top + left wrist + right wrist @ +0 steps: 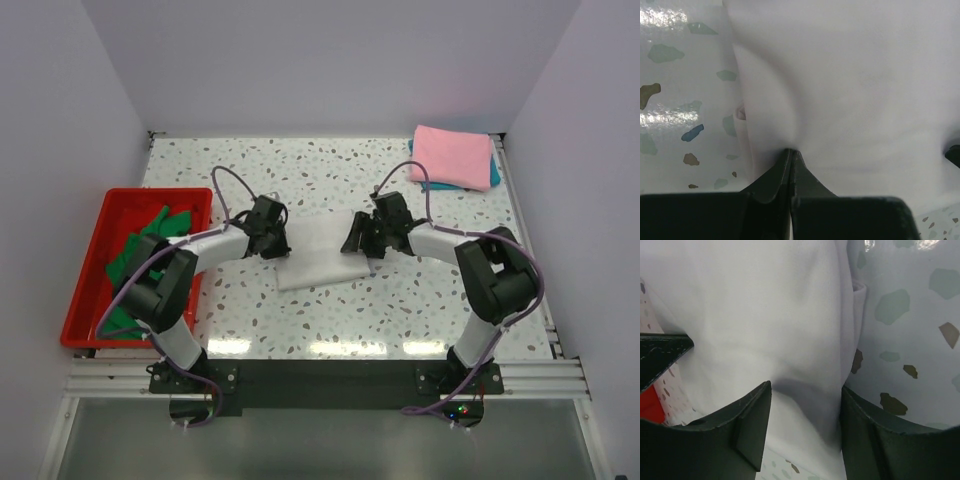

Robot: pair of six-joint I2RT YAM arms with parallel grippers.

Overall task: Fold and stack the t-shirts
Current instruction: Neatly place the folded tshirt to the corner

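At mid-bench the white tee [318, 258] lay part-folded, the left gripper [791, 152] pinched shut on its left edge, the right gripper [805, 395] open astride its right. Stacked at the far right corner, a pink tee [452, 155] topped a teal tee [494, 174]; green tees [150, 235] in the red tray [110, 212] apparently awaited folding.

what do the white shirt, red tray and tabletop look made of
White shirt: soft matte cloth; it puckers where the left gripper pinches it. Red tray: probably rigid plastic, with smooth moulded walls. Tabletop: glossy speckled terrazzo look, mirroring lights; stone or laminate, can't tell.
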